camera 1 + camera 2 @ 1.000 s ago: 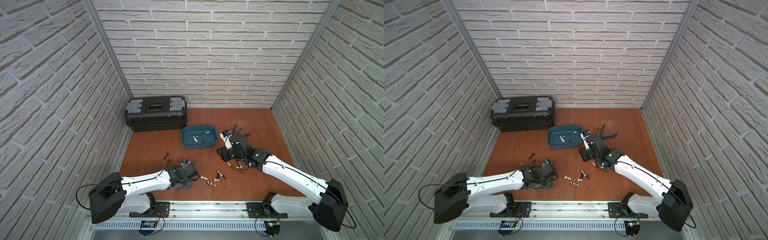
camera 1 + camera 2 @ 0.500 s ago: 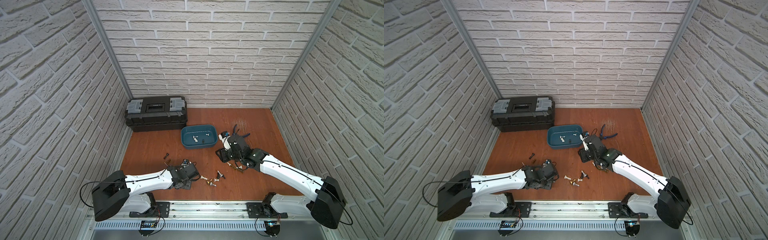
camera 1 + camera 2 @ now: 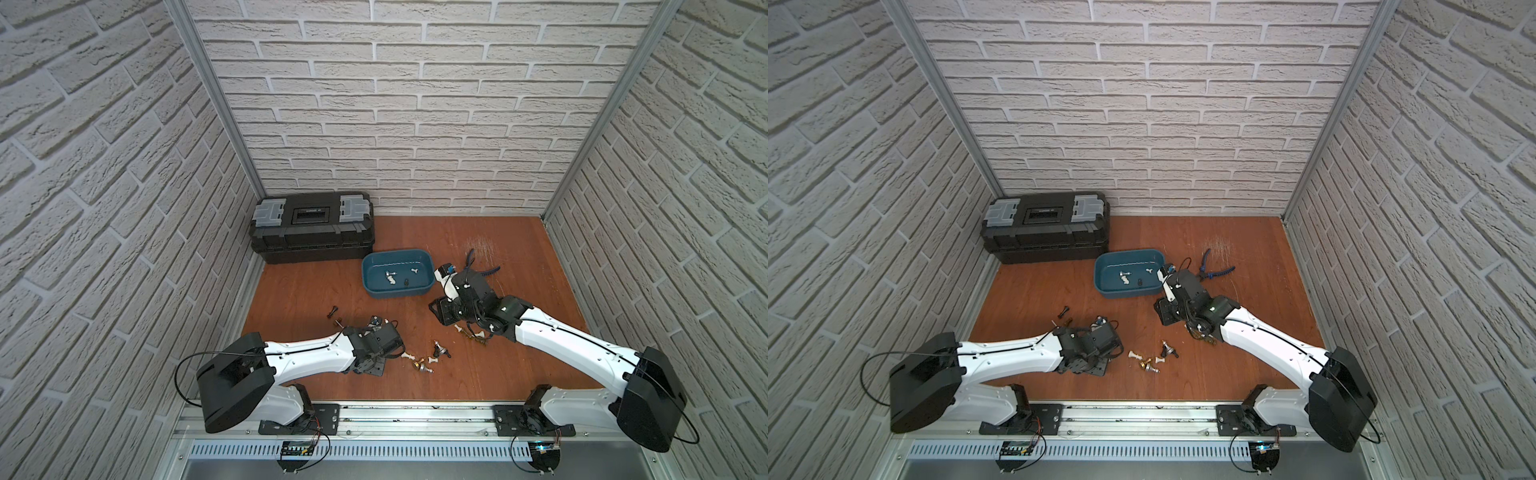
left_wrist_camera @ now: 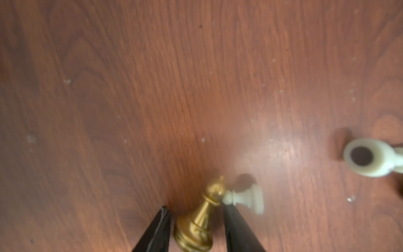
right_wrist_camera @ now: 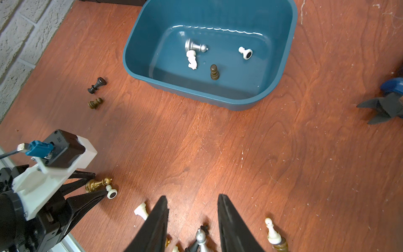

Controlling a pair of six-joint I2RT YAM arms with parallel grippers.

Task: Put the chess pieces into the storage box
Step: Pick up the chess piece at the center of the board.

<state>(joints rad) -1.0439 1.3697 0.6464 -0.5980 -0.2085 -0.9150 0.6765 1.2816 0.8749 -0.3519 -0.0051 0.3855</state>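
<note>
A faint marking, seemingly "ZED", stands on the left arm's wrist camera (image 5: 65,150).

Toolbox (image 3: 311,226) sits back left against the wall, and the storage box (image 3: 395,293) is just in front of its right end. Four chess pieces (image 5: 195,47) are in the box, and pliers (image 3: 1221,273) rest to its right. On the desk (image 3: 316,291) in front of the toolbox lie two pieces (image 3: 332,311). Up front, a bishop (image 4: 200,222) lies between the left gripper (image 4: 194,206) fingers, with a pawn (image 4: 244,199) touching its head. To the right, between the arms, more pieces (image 3: 439,350) lie scattered.
</note>
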